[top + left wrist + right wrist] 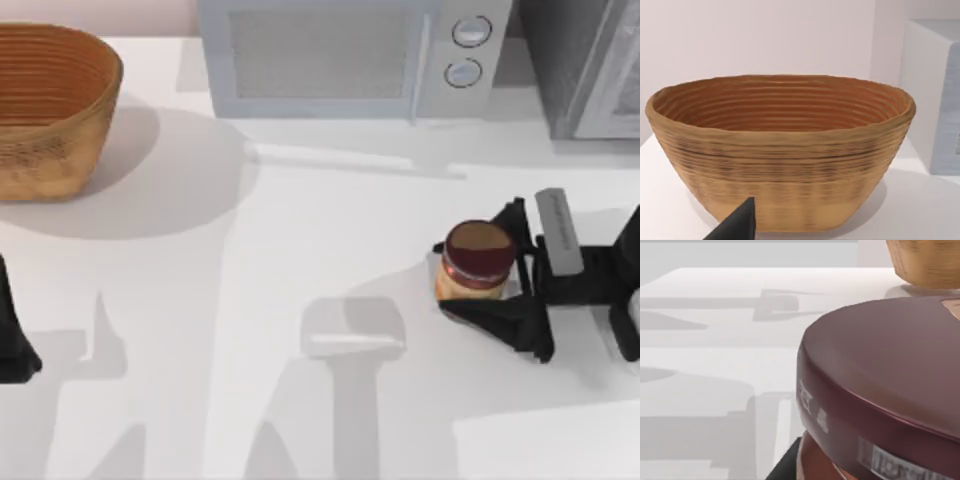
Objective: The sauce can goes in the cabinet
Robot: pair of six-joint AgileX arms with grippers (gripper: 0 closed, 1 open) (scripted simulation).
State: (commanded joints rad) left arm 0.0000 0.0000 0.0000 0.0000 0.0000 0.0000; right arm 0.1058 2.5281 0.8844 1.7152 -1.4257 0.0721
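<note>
The sauce can (476, 262) is seen standing upright on the white tabletop (330, 250), toward the right side and well in from the near edge. The right hand (478, 272) is set around it from the right, 1 black finger (510, 222) on the far side of the can and 1 on the near side, both lying close against it; whether the can is firmly pinched cannot be told. A broad bare stretch of tabletop is left open to the left of the can and between it and the back row. Along the back edge, the white microwave (340, 55) is placed at centre and the cabinet (585, 65) in the far right corner, well apart from the can. The woven basket (50, 110) is found in the far left corner. The left hand (15, 345) is parked at the left edge, and its opening cannot be told.

The can's lid is dark maroon, round and glossy, with an orange-yellow label beneath; in the right wrist view (885, 390) pale printing is seen on the lid's rim.
</note>
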